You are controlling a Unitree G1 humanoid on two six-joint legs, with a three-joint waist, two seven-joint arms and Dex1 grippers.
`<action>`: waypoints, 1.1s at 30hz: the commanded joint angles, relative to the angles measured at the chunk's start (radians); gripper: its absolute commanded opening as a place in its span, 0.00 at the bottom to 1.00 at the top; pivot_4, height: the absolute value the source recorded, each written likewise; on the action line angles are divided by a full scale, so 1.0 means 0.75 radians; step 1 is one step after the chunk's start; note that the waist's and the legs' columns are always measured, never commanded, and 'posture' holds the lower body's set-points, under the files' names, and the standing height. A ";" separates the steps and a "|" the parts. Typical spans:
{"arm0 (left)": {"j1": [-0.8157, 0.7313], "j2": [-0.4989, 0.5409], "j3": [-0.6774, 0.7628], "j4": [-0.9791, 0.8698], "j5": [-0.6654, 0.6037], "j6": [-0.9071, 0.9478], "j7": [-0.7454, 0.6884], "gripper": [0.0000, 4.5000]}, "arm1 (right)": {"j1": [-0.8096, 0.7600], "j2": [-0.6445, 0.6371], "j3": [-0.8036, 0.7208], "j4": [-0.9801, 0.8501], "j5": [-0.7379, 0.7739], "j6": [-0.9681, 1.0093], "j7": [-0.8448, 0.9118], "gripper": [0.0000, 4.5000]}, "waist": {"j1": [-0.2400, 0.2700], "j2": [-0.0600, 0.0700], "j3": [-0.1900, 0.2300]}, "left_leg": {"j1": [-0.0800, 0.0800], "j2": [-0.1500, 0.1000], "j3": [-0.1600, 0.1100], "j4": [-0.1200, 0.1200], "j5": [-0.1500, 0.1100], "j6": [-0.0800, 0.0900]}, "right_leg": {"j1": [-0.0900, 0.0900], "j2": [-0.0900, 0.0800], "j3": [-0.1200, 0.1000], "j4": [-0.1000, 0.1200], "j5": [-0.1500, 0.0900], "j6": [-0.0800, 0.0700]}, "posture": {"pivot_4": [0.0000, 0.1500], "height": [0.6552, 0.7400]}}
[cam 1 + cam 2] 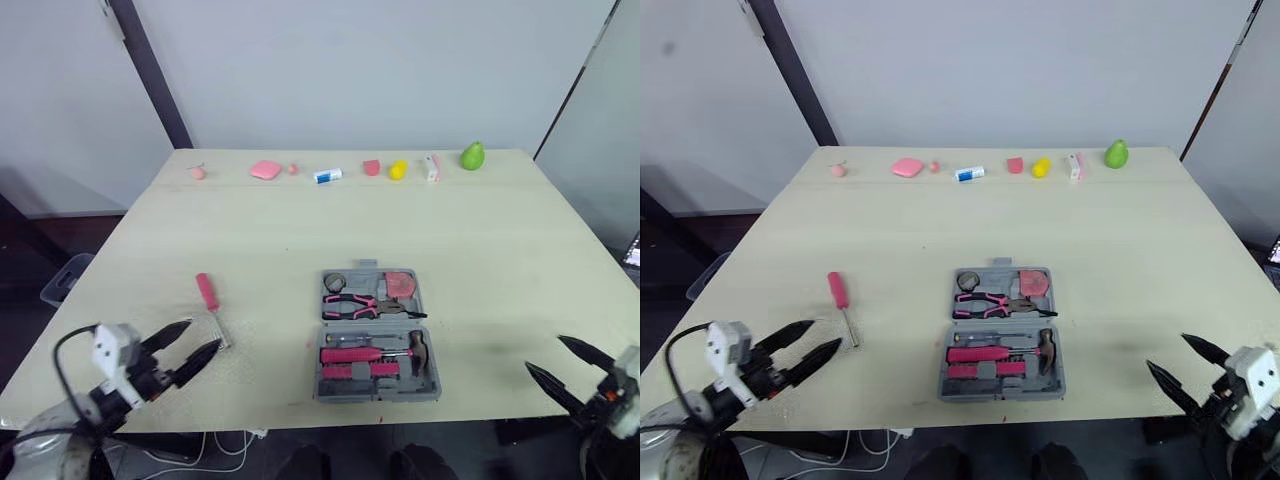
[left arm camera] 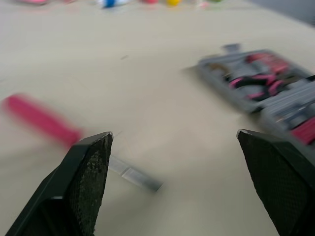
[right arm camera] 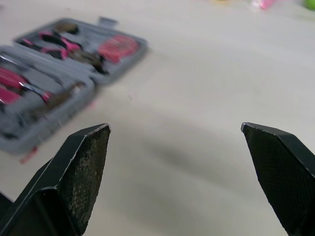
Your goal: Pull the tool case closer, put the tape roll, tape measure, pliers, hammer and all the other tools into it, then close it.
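The tool case lies open near the middle of the desk's front edge, its two grey halves flat. In the far half sit the tape roll, the pliers and the tape measure. The near half holds the hammer and a pink-handled tool. A screwdriver with a pink handle lies on the bare desk to the left of the case, well apart from it.

The left gripper hovers at the front left corner, just beside the screwdriver's metal tip, its fingers spread wide and empty. The right gripper hangs at the front edge toward the right corner, also wide open with nothing in it. A row of small things, among them a green pear, lines the back edge.
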 commanded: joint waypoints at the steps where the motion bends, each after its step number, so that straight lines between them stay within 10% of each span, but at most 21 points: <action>1: 0.070 0.034 0.100 0.041 -0.023 -0.053 -0.021 0.98 | 0.044 0.006 -0.094 -0.005 0.039 -0.044 0.007 1.00 | -0.002 0.000 0.000 | 0.000 0.000 0.001 0.000 0.000 0.000 | 0.000 0.000 0.001 0.000 0.000 0.000 | 1.00 1.00; 10: 0.098 -0.016 0.108 0.031 -0.027 -0.087 0.024 0.98 | 0.077 0.014 -0.096 -0.047 0.073 -0.018 0.025 1.00 | -0.001 -0.001 -0.001 | 0.002 0.001 0.003 0.000 0.000 0.000 | 0.000 -0.003 0.002 0.000 -0.002 0.003 | 1.00 1.00; 33: -0.383 -0.202 -0.123 -0.192 0.166 0.437 1.017 0.98 | -0.411 -0.222 0.296 -0.575 0.271 0.397 0.133 1.00 | 0.003 -0.006 -0.002 | -0.001 -0.002 -0.003 0.000 0.000 0.000 | 0.000 -0.001 -0.002 0.000 0.004 0.006 | 1.00 1.00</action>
